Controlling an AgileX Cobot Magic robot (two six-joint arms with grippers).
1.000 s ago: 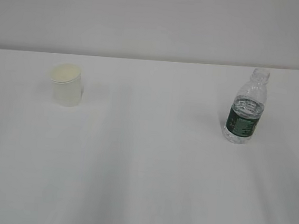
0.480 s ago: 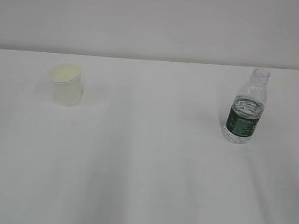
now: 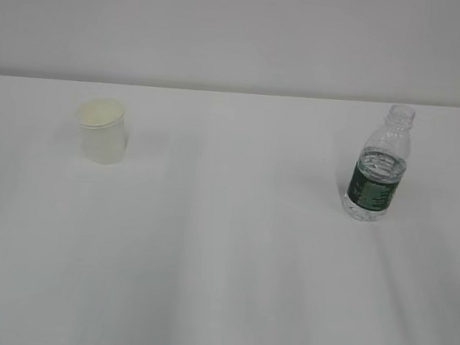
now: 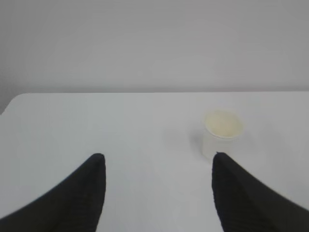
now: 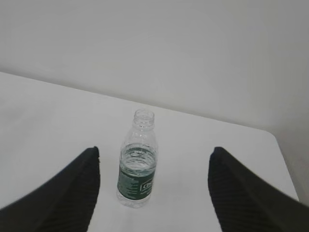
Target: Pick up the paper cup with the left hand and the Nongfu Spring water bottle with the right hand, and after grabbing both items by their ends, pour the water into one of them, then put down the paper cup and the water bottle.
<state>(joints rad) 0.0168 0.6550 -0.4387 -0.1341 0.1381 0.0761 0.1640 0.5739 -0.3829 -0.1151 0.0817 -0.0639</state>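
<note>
The white paper cup [image 3: 101,131] stands upright on the left of the table. Far to its right stands the Nongfu Spring water bottle [image 3: 380,166], upright and capless, with water [image 5: 138,159] up to the top of its green label. Neither arm shows in the exterior view. In the left wrist view my left gripper [image 4: 158,157] is open and empty; the paper cup [image 4: 222,133] sits ahead, just beyond its right fingertip [image 4: 219,162]. In the right wrist view my right gripper [image 5: 154,151] is open and empty, with the bottle [image 5: 138,162] ahead, left of the middle of the gap.
The white table [image 3: 221,261] runs back to a plain pale wall. Its far right corner [image 5: 270,134] lies a short way behind and right of the bottle. Its far left corner [image 4: 14,100] shows in the left wrist view.
</note>
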